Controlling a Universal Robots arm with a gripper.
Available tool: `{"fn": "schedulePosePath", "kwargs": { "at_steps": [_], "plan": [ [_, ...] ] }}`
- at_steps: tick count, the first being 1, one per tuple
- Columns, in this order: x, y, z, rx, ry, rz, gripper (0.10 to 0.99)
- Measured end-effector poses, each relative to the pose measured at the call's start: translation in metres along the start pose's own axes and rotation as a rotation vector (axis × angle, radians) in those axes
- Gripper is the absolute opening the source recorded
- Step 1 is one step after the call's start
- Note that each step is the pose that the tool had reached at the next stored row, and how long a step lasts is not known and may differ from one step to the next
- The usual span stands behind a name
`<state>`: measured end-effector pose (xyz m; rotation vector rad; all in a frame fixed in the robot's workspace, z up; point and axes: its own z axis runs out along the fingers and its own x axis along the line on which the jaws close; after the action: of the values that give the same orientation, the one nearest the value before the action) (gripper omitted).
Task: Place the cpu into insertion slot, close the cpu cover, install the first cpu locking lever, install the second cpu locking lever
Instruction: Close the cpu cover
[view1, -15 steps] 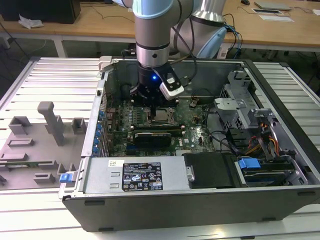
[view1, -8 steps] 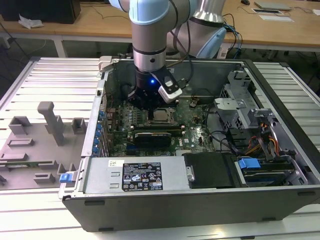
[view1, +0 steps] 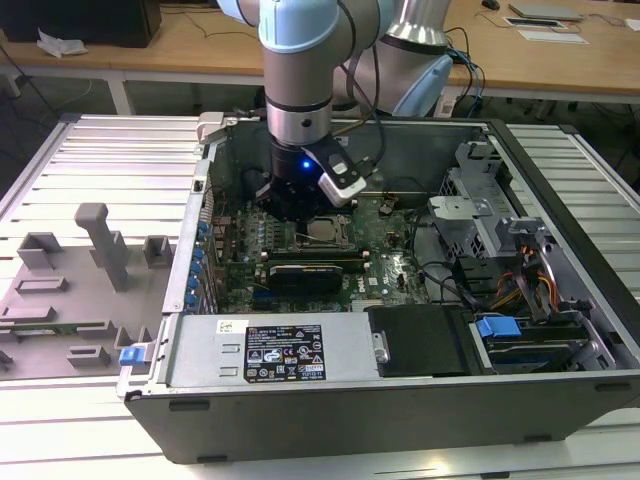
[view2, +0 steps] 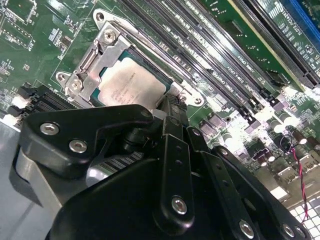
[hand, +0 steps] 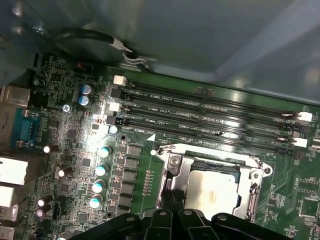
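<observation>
Here, at the exterior view's left, a pale grey plastic fixture tray (view1: 60, 300) with upright blocks lies on the white slatted metal table (view1: 110, 150), just beside the open grey computer case (view1: 400, 420). Further right, the pale blue and silver robot arm (view1: 300, 60) reaches straight down into the case. Its black gripper (view1: 300, 200) hangs low over the green circuit board (view1: 390, 268).

Just to the right of the gripper sits the cpu (view1: 322, 232), a small flat square chip with a silvery-grey metal top. At the far right stand a silvery metal drive cage (view1: 470, 215) and a blue plastic tab (view1: 497, 327) among coloured cables.

In the first wrist view the chip rests inside the insertion slot (hand: 215, 164), a small square socket with a dark frame. The cpu cover (hand: 170, 180), a thin silvery metal frame plate with a cut-out centre, lies flat around the chip's edges.

In the second wrist view a thin metal lever rod (view2: 150, 50) runs along the side of the cover nearest the long black memory slots (view2: 225, 55). I cannot tell whether it is latched. The gripper's tip is at the socket's edge, just beside the chip. The gripper is shut with nothing in its grip, but I cannot tell whether it presses on anything.
</observation>
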<state>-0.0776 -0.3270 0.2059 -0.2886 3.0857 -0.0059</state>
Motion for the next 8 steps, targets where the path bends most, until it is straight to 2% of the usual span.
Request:
{"fn": "schedulePosePath", "kwargs": {
  "at_steps": [4, 8],
  "plan": [
    [-0.0007, -0.0001, 0.0000, -0.004, -0.0009, -0.024, 0.106],
    [-0.0008, -0.0001, -0.0032, -0.005, -0.0010, -0.030, 0.106]
  ]
}}
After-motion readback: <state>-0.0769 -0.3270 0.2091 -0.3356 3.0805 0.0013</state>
